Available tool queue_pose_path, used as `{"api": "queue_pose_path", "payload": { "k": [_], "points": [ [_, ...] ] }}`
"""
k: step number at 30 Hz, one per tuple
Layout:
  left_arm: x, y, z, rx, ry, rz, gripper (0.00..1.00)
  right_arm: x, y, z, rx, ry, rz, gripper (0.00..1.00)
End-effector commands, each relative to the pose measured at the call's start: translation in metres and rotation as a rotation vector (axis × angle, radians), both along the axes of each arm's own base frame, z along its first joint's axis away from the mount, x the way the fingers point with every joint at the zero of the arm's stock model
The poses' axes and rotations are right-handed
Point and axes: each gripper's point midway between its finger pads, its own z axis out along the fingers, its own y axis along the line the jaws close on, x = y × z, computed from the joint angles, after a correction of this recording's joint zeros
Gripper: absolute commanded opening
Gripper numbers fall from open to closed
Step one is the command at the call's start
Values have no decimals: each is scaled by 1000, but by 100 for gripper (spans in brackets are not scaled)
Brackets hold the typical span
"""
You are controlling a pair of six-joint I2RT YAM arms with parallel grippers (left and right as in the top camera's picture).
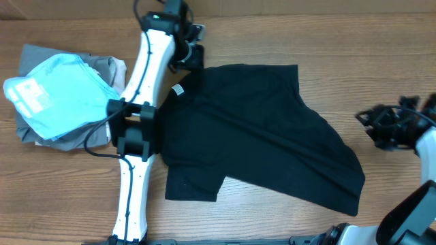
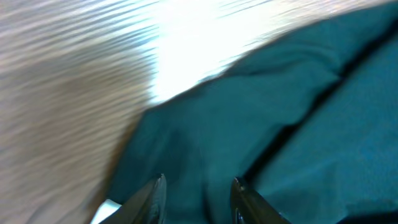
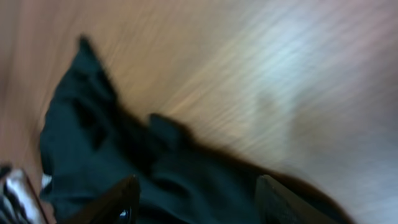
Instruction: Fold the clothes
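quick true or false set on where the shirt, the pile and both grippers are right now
1. A light blue garment lies on top of grey garments. True.
2. The right gripper is clamped on the black T-shirt. False: its jaws are open and it sits off the shirt, over the bare table.
3. The left gripper is at the shirt's collar end, near the white tag. True.
4. The black T-shirt is stacked on the grey pile. False: it lies apart from the pile, spread on the wood.
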Motion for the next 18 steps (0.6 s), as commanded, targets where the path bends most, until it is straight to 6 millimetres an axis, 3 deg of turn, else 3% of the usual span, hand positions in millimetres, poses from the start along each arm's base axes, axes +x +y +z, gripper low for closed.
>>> {"api": "queue_pose_path", "payload": {
  "k": [1, 7, 9, 14, 18],
  "points": [
    [-22, -31, -24, 21, 35, -128, 35, 15, 30, 1, -36, -34, 117, 64],
    [-39, -17, -56, 177, 97, -101, 13, 29, 57, -35, -183, 73, 190, 61],
    [-47, -11, -64, 193, 136, -99, 6, 34, 58, -53, -224, 117, 179, 60],
    [-59, 22, -78, 289, 205, -46, 4, 43, 60, -80, -202, 141, 168, 60],
    [-63, 36, -79, 298, 236, -24, 4, 39, 86, -87, -78, 149, 229, 55]
  ]
}}
